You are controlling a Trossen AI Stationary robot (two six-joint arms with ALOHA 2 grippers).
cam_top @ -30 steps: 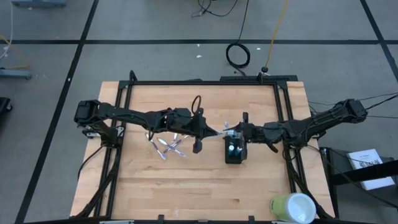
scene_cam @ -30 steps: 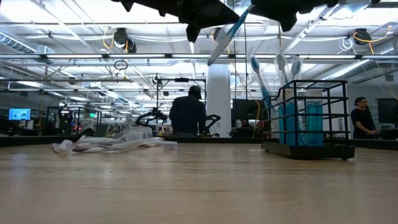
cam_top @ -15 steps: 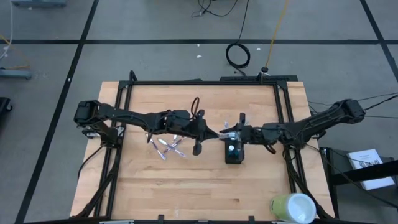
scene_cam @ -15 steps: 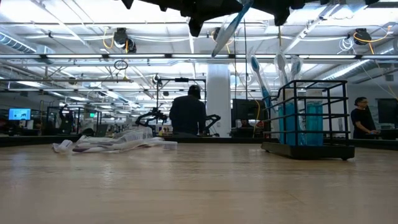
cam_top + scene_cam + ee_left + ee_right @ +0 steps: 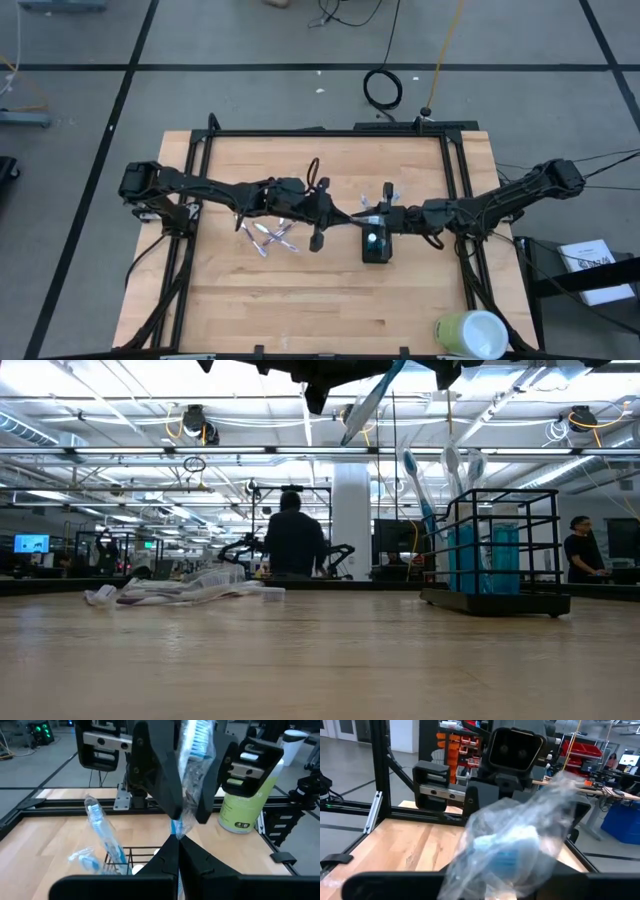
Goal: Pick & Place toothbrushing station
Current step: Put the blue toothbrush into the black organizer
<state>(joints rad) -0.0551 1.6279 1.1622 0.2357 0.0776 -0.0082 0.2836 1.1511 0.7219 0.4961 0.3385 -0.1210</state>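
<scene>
A blue-and-white toothbrush point(image 5: 194, 740) in a clear wrapper hangs in the air between my two grippers, slanting in the low view point(image 5: 368, 405). My left gripper point(image 5: 340, 215) is shut on its handle end. My right gripper point(image 5: 189, 817) faces it from the table's right, with its fingers closing on the wrapped head end. Below them the black wire holder point(image 5: 376, 243) stands on the table. Several toothbrushes point(image 5: 445, 470) stick up from it and blue tubes point(image 5: 490, 555) stand inside. My left gripper pinches the toothbrush's handle point(image 5: 175, 827) between its two fingertips, coming about level from the table's left. The brush is clear of the table and slants up away from the fingers. My right gripper has the wrapper around the brush head point(image 5: 190, 795) between its two fingers point(image 5: 160, 775), coming level from the table's right. The clear plastic bunches up in front of it point(image 5: 520, 835). Whether it yet grips the brush inside, I cannot tell.
A heap of wrapped toothbrushes lies on the table left of the holder, under my left arm. A yellow-green and white cylinder point(image 5: 470, 333) stands at the near right corner. People stand in the room beyond the table.
My right gripper has tipped a little, and its fingers have come nearer my left gripper along the wrapped toothbrush. The toothbrush's low end has risen slightly in the low view.
</scene>
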